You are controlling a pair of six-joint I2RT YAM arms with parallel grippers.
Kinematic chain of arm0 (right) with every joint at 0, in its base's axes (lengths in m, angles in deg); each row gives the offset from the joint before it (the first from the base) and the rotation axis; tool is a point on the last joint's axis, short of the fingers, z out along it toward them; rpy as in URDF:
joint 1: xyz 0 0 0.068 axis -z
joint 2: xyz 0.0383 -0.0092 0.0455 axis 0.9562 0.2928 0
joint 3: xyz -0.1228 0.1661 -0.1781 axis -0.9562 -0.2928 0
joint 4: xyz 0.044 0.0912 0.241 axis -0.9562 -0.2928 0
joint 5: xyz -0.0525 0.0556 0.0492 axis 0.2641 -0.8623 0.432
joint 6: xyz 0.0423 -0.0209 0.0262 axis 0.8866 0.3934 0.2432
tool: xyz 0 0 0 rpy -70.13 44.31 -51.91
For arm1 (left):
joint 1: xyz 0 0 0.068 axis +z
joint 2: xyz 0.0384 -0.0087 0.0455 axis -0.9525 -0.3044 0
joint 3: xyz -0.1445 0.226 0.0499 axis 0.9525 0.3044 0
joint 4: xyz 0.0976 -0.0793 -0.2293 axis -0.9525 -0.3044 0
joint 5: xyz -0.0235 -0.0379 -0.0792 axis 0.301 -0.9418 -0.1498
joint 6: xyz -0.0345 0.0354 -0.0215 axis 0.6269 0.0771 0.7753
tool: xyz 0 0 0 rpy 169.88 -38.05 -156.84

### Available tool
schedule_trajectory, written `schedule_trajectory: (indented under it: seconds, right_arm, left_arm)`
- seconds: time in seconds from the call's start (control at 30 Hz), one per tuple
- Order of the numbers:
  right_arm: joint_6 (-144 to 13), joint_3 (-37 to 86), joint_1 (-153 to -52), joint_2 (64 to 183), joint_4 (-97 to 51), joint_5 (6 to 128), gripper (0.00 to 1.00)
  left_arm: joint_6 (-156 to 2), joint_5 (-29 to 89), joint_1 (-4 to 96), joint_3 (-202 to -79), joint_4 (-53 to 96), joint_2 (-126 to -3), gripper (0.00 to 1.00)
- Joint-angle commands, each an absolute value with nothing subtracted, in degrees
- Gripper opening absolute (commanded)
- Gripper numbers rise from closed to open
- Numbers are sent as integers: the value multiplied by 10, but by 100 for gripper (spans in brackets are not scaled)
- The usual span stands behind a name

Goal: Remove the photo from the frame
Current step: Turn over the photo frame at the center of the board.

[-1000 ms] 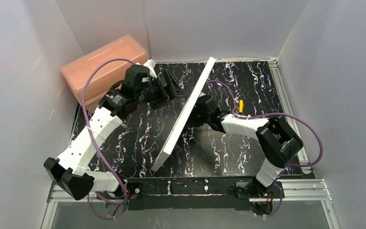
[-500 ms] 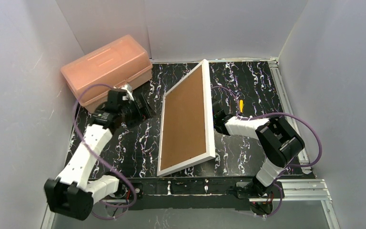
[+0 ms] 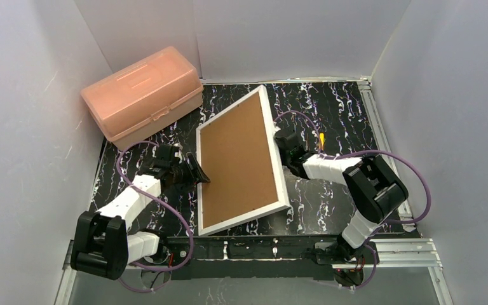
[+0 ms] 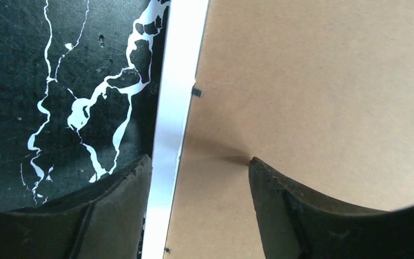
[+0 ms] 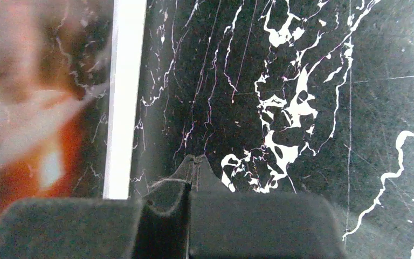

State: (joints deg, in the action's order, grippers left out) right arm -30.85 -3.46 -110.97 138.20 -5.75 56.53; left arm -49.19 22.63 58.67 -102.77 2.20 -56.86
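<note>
The frame point(image 3: 238, 159) lies tilted with its brown back up, its right side raised off the table. My left gripper point(image 3: 198, 176) is at its left edge, open. In the left wrist view the jaws point(image 4: 199, 159) straddle the white border point(image 4: 175, 108), one finger over the table, the other resting on the brown back point(image 4: 312, 81). My right gripper point(image 3: 284, 141) is shut with nothing in it, tucked under the frame's right edge. In the right wrist view its tips point(image 5: 195, 159) point over the table, and the photo point(image 5: 32, 135) shows blurred orange-red beside a white strip point(image 5: 124, 97).
A pink plastic box point(image 3: 143, 92) stands at the back left, close to the frame's far corner. A small yellow item point(image 3: 321, 140) lies beside the right arm. White walls enclose the black marbled table point(image 3: 330, 108) on three sides.
The frame has tipped from standing on edge to leaning back-up toward the left. My left arm pulled back and down to the frame's left edge, its jaws narrowing. The right gripper stayed shut.
</note>
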Motion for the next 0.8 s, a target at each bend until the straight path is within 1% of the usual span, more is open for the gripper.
schedule_trajectory:
  seconds: [0.0, 0.13, 0.23, 0.3, 0.57, 0.7, 0.77]
  right_arm:
    - [-315, -42, -1103, 1345, -14, 543, 1]
    - [-284, -67, -1083, 1333, 50, 481, 1]
    - [-240, -93, -1067, 1325, 132, 439, 1]
    - [-225, -98, -1060, 1323, 156, 423, 1]
    - [-212, -112, -1027, 1302, 162, 393, 3]
    - [-214, -120, -1008, 1265, 162, 383, 8]
    - [-218, -120, -1007, 1241, 161, 381, 11]
  left_arm:
    - [-480, 221, 584, -997, 59, -570, 60]
    - [-487, 251, 584, -977, 67, -568, 50]
    - [-485, 269, 584, -952, 87, -553, 45]
    - [-487, 269, 584, -949, 88, -556, 42]
    - [-491, 255, 584, -944, 99, -590, 28]
    - [-493, 253, 584, -942, 104, -599, 24]
    - [-495, 251, 584, -942, 108, -602, 23]
